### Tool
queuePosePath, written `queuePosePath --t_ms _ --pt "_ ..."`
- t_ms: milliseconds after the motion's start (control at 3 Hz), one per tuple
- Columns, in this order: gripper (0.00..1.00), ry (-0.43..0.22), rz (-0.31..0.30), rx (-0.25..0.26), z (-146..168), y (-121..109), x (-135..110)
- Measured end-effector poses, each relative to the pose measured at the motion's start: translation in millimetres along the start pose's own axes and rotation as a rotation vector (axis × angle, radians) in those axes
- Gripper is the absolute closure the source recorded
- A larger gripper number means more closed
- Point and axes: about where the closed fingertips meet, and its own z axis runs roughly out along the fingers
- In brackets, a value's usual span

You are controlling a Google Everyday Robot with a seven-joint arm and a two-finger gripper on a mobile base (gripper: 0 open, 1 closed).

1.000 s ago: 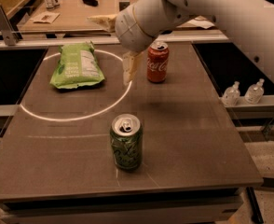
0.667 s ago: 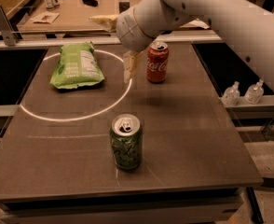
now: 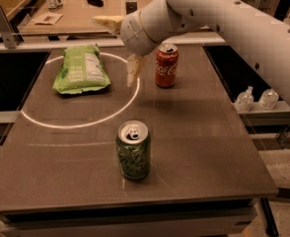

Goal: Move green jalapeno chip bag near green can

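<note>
Green jalapeno chip bag (image 3: 82, 71): is seen lying flat at the far left of the worktop (image 3: 209, 132), white text panel turned up, well apart from the green can.
White ring (image 3: 81, 125): is marked on the left half of the worktop; the bag is laid in its far part, with the bag's top edge across the far arc.
Hand (image 3: 111, 52): is held above the worktop at the ring's far right side, between the bag and the red can. Its two pale fingers (image 3: 134, 70) are spread wide, one pointed left above the bag's far corner, the other pointed down towards the ring's right arc. Nothing is held between them.
Green can (image 3: 133, 151): is stood upright near the front edge, just outside the ring's near arc; its silver top and pull tab are shown.
Red can (image 3: 166, 65): is stood upright at the far middle, just right of the downward finger; whether the two touch cannot be told.
Arm (image 3: 234, 28): is stretched in from the upper right, white and thick, above the worktop's far right corner.
Two small clear bottles (image 3: 244, 99): are set side by side on a ledge off the worktop's right edge.
</note>
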Motion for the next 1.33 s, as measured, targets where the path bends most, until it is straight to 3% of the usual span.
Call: queuePosePath --t_ms 333,667,1333 --pt "0.0 -0.033 -0.03 0.028 13 0 -4" --pt "0.0 -0.079 -0.07 0.091 36 2 -7" --pt "0.0 -0.071 -0.103 0.208 53 5 -6"
